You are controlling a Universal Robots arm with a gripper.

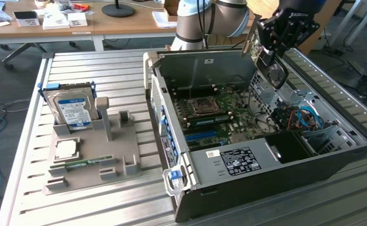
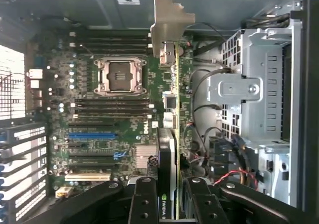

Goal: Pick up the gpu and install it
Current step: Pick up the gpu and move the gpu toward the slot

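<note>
The arm [image 1: 211, 19] leans in over the open computer case [image 1: 265, 160], wrist angled down. Jaws are clamped on the gpu [image 1: 275, 70], held edge-on above the motherboard [image 1: 211, 110], clear of the slots. The case sits on a slatted metal tabletop [image 1: 108, 207]; beside it, a hard drive [image 1: 74, 107] stands in a grey holder [image 1: 101, 160]. Wooden desks [image 1: 108, 26] stand behind.

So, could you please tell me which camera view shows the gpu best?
The exterior view: the gpu hangs from the gripper over the open computer case, its black face showing. The wrist view gives it edge-on between the fingers, its bracket over the motherboard.
</note>
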